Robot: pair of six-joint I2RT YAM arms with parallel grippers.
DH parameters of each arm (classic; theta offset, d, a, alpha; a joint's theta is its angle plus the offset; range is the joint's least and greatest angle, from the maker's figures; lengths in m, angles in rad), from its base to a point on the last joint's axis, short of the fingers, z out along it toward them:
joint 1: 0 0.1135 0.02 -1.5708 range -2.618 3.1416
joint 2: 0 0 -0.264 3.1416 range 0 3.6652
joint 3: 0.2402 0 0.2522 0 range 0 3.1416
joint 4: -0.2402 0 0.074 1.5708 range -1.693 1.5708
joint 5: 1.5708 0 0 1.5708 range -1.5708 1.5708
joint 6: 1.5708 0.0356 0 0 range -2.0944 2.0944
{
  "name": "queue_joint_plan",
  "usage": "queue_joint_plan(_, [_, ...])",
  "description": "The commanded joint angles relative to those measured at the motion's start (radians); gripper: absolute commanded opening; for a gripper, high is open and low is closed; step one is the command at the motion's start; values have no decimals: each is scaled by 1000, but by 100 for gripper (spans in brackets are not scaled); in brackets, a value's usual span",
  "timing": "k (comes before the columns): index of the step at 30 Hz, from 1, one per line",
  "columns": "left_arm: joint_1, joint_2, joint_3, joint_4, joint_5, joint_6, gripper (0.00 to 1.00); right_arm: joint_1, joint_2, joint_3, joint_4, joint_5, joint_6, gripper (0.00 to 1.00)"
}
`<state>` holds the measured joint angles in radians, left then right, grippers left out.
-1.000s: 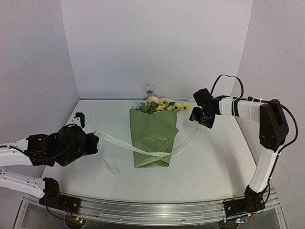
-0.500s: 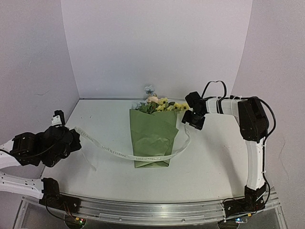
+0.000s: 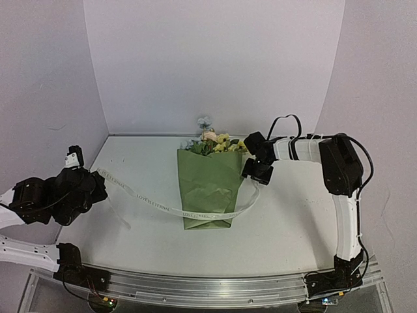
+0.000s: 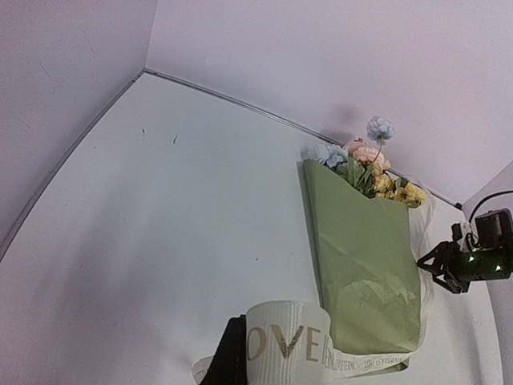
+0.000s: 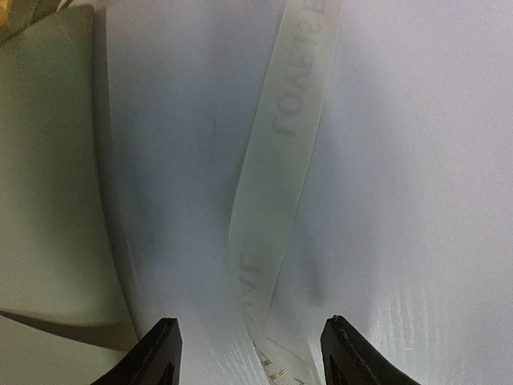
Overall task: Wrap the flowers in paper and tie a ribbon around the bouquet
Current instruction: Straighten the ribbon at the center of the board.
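Nearest, at the left of the table (image 3: 293,222), the left gripper (image 3: 91,182) is clamping one end of the ribbon (image 3: 156,205). The ribbon is running rightward across the lower part of the bouquet (image 3: 208,189), which is lying lengthwise with its flowers (image 3: 221,142) pointing away. Farther right, the right gripper (image 5: 248,353) is standing with jaws apart, straddling the ribbon's other end.

The paper (image 3: 207,189) is matte and creased, the ribbon (image 4: 287,341) woven cloth (finely ribbed, slight sheen), the counter (image 3: 287,225) smooth matte white.
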<state>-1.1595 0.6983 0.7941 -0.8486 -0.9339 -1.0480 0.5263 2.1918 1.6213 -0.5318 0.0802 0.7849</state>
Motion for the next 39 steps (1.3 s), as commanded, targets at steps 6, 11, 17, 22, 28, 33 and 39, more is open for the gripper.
queue_joint_plan(6, [-1, -34, 88, -52, -44, 14, 0, 39, -57, -92, -32, 44, 55, 43])
queue_joint_plan(11, [-2, -33, 105, -65, -66, 26, 0, 38, -183, -235, 5, 116, 79, 14])
queue_joint_plan(17, [-3, -20, 126, -136, -78, -3, 0, 37, -530, -510, 50, 243, 122, 0])
queue_joint_plan(22, [-2, -46, 114, -316, -76, -160, 0, 38, -862, -761, 50, 250, 187, 0])
queue_joint_plan(28, [-1, 4, 127, -548, -113, -404, 0, 142, -1152, -930, 12, 296, 295, 0])
queue_joint_plan(33, [-2, 58, 150, -659, -173, -556, 0, 240, -1126, -944, 9, 285, 364, 2])
queue_joint_plan(39, [3, 120, 118, -605, -161, -533, 0, 279, -919, -954, 167, 178, 390, 24])
